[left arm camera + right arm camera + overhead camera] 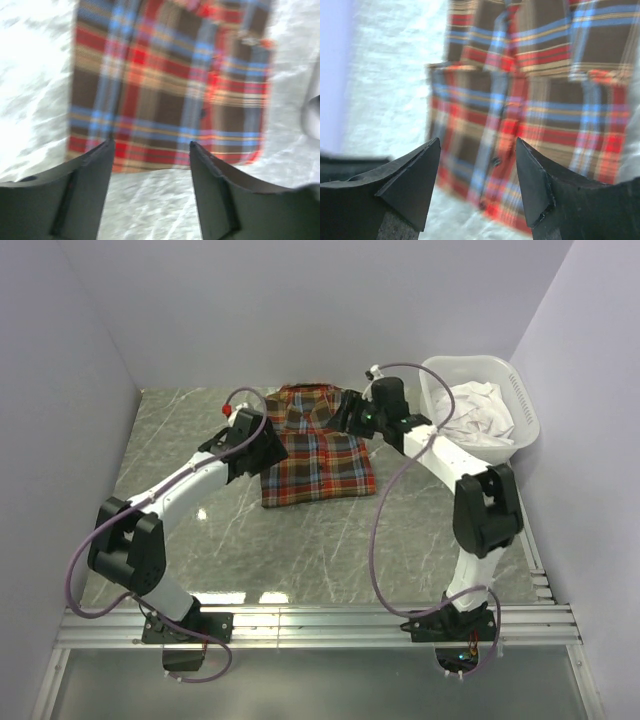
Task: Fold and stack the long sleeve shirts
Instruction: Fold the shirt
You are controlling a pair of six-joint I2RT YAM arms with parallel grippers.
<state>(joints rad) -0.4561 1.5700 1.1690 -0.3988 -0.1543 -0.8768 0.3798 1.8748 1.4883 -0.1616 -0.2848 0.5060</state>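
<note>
Plaid shirt (pixel 318 450) is lying flat on the table (pixel 300 550), toward the far middle. It's folded into a neat, roughly rectangular block with the collar at the far end and the button placket running down the centre. The weave looks soft: red, orange, blue-teal and dark brown checks, with small dark buttons showing in the right wrist view.

The tabletop is a grey, marble-look surface with pale veins, smooth and a bit glossy.

Left gripper (pixel 150 147) sits at the shirt's left edge and the right gripper (pixel 478 141) is up by the collar on the right. Both have their jaws spread wide with nothing between them — through each gap you just see cloth and table. The fingers (pixel 85 190) are matte black wedges tapering to blunt tips.

Off in the far right corner there's a white plastic laundry basket (pixel 524 400) with a slotted rim — a crumpled white cloth (pixel 478 412) is heaped inside.
</note>
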